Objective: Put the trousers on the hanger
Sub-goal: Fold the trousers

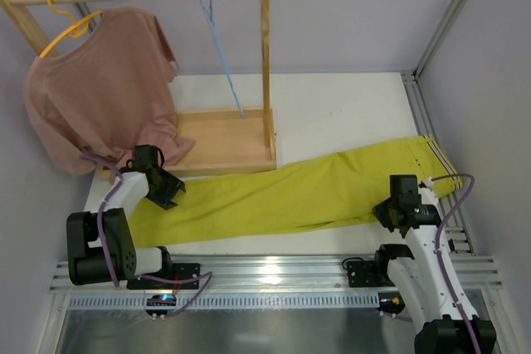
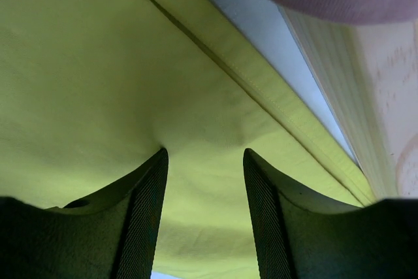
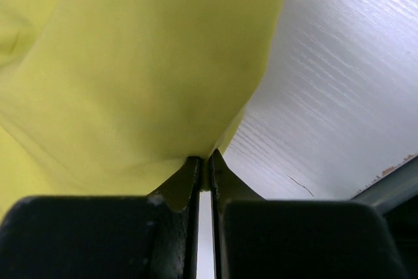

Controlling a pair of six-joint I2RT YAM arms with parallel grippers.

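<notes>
Yellow-green trousers (image 1: 282, 196) lie flat. Our right gripper (image 3: 204, 158) pinches their waist-end edge, likely for lifting. Our left gripper (image 2: 205, 155) straddles leg cloth, unclosed. The hanger (image 1: 222, 47) hangs behind.

A dusty-pink T-shirt (image 1: 99, 97) hangs on a yellow hanger (image 1: 73, 30) from a wooden rack (image 1: 265, 55) on the white table (image 1: 348, 113).
</notes>
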